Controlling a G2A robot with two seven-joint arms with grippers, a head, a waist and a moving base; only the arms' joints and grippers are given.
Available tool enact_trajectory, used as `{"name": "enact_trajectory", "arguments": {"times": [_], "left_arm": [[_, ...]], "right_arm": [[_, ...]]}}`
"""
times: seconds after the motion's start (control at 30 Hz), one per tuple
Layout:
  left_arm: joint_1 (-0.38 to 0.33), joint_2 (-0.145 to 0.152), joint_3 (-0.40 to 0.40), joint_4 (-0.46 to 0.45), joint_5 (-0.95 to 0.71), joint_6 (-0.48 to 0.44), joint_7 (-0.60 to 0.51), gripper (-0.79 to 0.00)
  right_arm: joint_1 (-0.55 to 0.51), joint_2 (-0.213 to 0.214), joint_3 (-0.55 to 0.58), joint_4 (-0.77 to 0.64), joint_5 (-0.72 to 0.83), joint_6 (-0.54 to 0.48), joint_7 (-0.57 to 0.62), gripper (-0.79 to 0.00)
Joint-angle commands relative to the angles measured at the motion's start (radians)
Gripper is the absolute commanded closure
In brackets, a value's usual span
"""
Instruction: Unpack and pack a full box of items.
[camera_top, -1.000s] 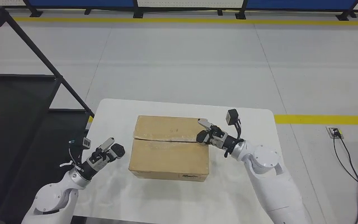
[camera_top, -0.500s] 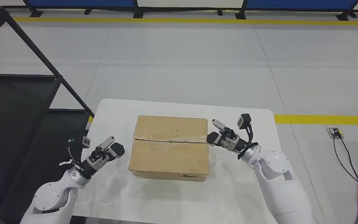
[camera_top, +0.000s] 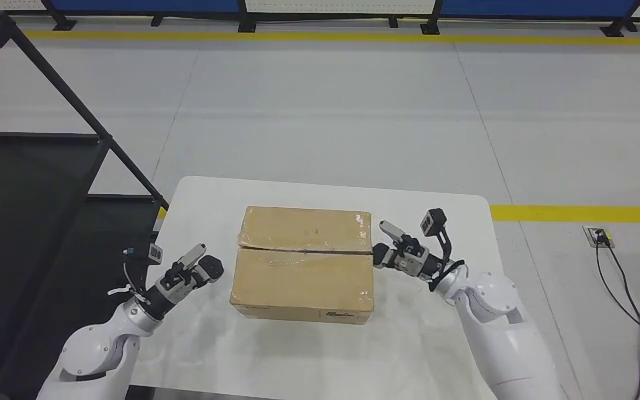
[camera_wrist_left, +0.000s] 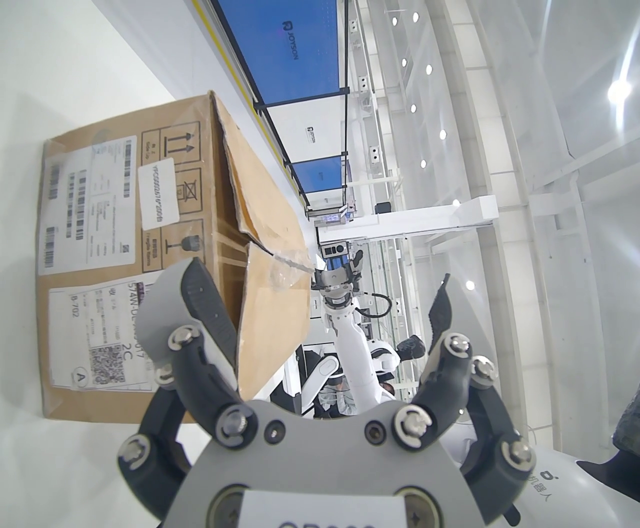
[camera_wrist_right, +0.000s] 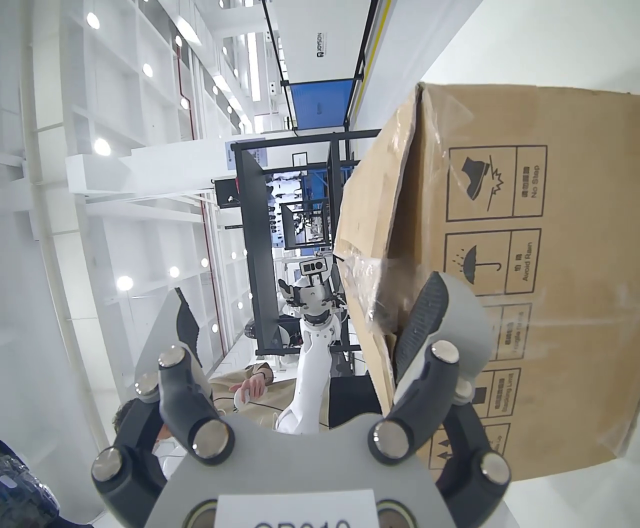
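Note:
A brown cardboard box (camera_top: 303, 262) stands in the middle of the white table (camera_top: 440, 215). Its two top flaps are down and meet along a seam with torn clear tape. My left gripper (camera_top: 203, 258) hovers open a short way off the box's left end, which carries labels (camera_wrist_left: 100, 210). Nothing is between its fingers (camera_wrist_left: 200, 295). My right gripper (camera_top: 383, 243) is open just off the box's right end (camera_wrist_right: 500, 250), level with the seam. One of its fingers (camera_wrist_right: 430, 310) is near the taped flap corner.
A black frame (camera_top: 90, 130) with a dark panel stands left of the table. The table's front strip and right side are bare. Beyond the table lies grey floor with yellow lines (camera_top: 560, 212).
My right gripper has drawn back from over the box's top right edge to a spot just off its right end. The left arm and the box have not moved.

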Motion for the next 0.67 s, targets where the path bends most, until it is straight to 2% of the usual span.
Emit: {"name": "enact_trajectory", "arguments": {"times": [0.0,0.27,0.63], "left_arm": [[-0.001,0.0,0.002,-0.001,0.0,-0.001,0.0,-0.785],[-0.003,-0.001,0.001,-0.002,-0.004,-0.005,0.006,-0.785],[0.008,0.002,-0.056,0.013,-0.062,-0.034,0.035,-0.785]], "right_arm": [[0.008,0.0,-0.01,0.013,-0.007,0.003,-0.002,-0.785],[0.024,0.01,0.006,0.059,-0.018,0.011,-0.044,-0.785],[-0.09,0.042,0.18,0.008,0.125,-0.145,-0.071,-0.785]]}}
